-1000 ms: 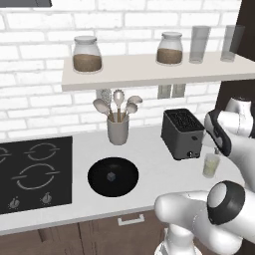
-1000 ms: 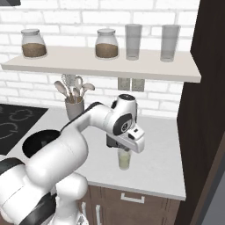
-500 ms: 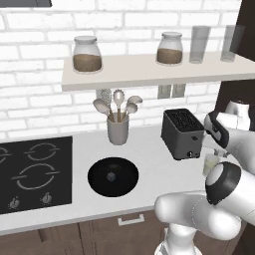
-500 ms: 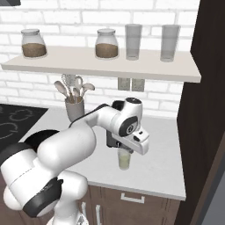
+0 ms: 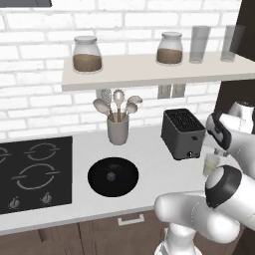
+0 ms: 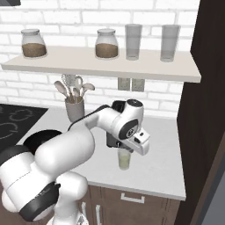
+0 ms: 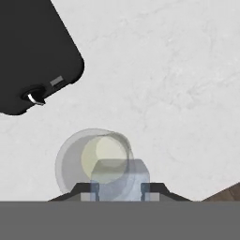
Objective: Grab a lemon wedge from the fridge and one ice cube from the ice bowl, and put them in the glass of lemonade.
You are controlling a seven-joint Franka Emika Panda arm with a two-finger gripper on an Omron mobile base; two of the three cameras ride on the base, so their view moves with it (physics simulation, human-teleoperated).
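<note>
the ice bowl sits at centre on the white counter, with one ice cube inside. a black stove top lies at its 9 o'clock, a utensil cup at 12 o'clock, a black toaster at 2 o'clock. the glass of lemonade stands at 3 o'clock, partly behind the white arm. two jars and two tall glasses stand on the shelf.

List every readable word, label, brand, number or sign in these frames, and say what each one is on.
None: no readable text appears in any of the views.
The toaster has only a small unmarked knob on its front.
The stove top has ring outlines and two knobs, no numbers.
The two jars on the shelf have no labels.
The wall outlet is blank.
The glass of lemonade and the ice cube between the fingertips are unmarked.
</note>
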